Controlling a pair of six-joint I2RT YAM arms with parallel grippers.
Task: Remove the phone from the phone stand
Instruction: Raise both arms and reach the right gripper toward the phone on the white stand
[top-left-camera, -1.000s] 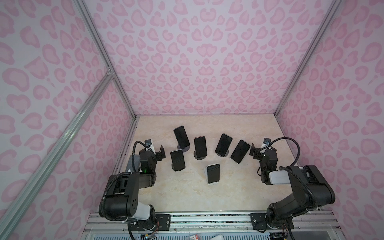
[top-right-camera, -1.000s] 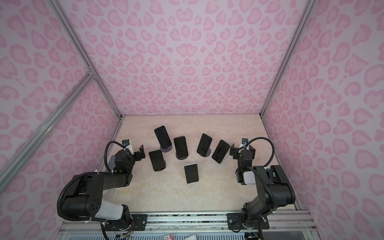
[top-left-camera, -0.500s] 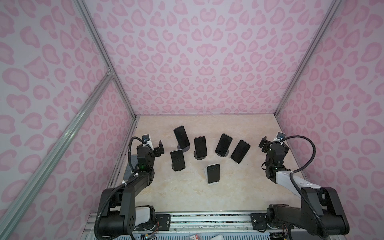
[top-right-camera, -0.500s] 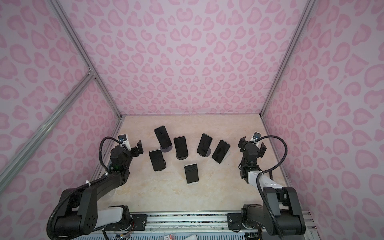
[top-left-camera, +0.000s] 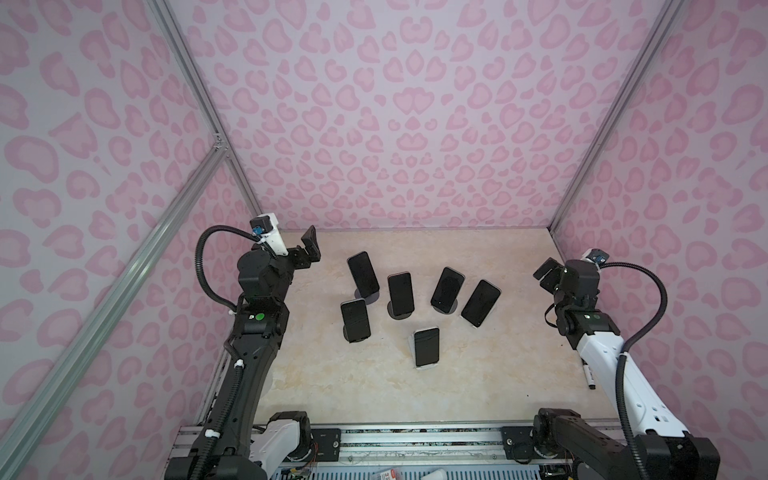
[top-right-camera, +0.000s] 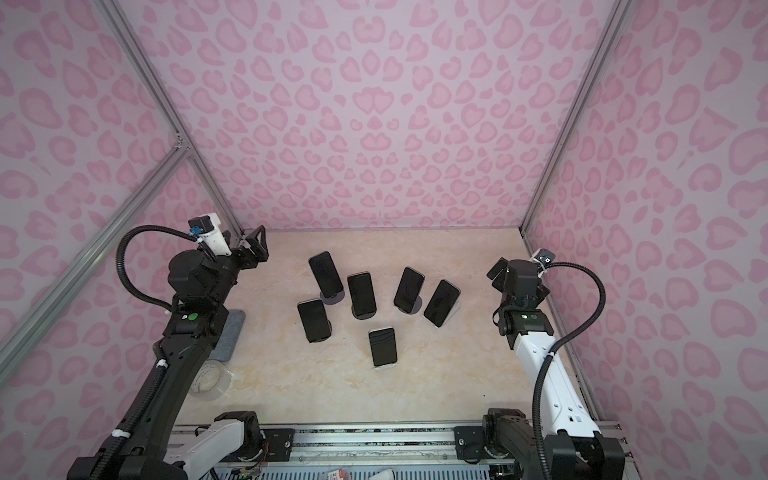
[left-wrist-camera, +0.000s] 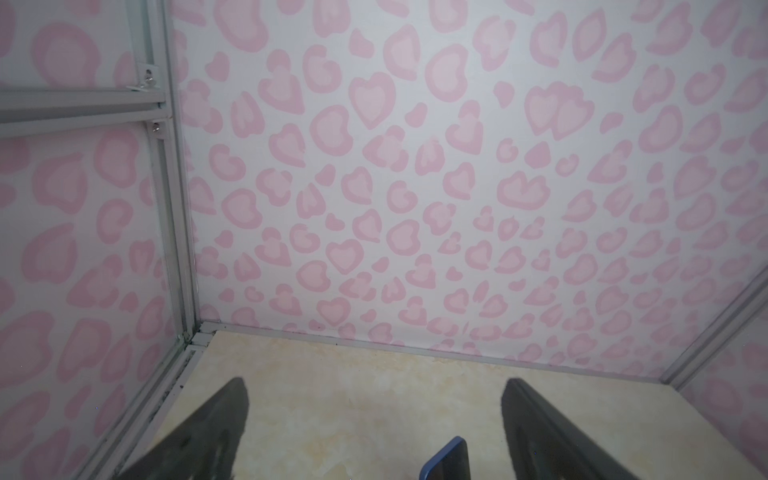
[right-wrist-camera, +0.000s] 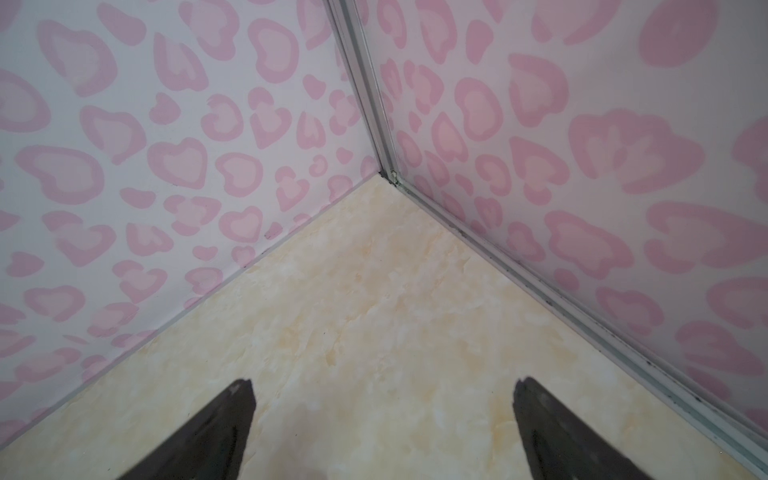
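Note:
Several black phones lean on stands in a cluster at mid-table in both top views, among them a back-left phone (top-left-camera: 363, 273) on a dark round stand (top-left-camera: 368, 296) and a front phone (top-left-camera: 427, 347) (top-right-camera: 382, 347) on a white stand (top-left-camera: 428, 365). My left gripper (top-left-camera: 307, 251) (top-right-camera: 255, 245) hangs open near the back-left corner, apart from the phones. In the left wrist view its fingers (left-wrist-camera: 216, 428) stand wide, and a blue-edged phone top (left-wrist-camera: 446, 461) shows between them, lower down. My right gripper (top-left-camera: 546, 274) (top-right-camera: 496, 272) is open by the right wall, with only bare table between its jaws (right-wrist-camera: 382, 415).
A grey cloth (top-right-camera: 230, 332) and a clear round tape roll (top-right-camera: 210, 380) lie under the left arm. A marker pen (top-left-camera: 587, 376) lies by the right wall. Pink patterned walls close three sides; an aluminium rail (top-left-camera: 415, 432) runs along the front.
Both arms have unfolded and risen from their low poses. The left gripper has gone up and back, the right one up and out to the right wall. The phones have not moved.

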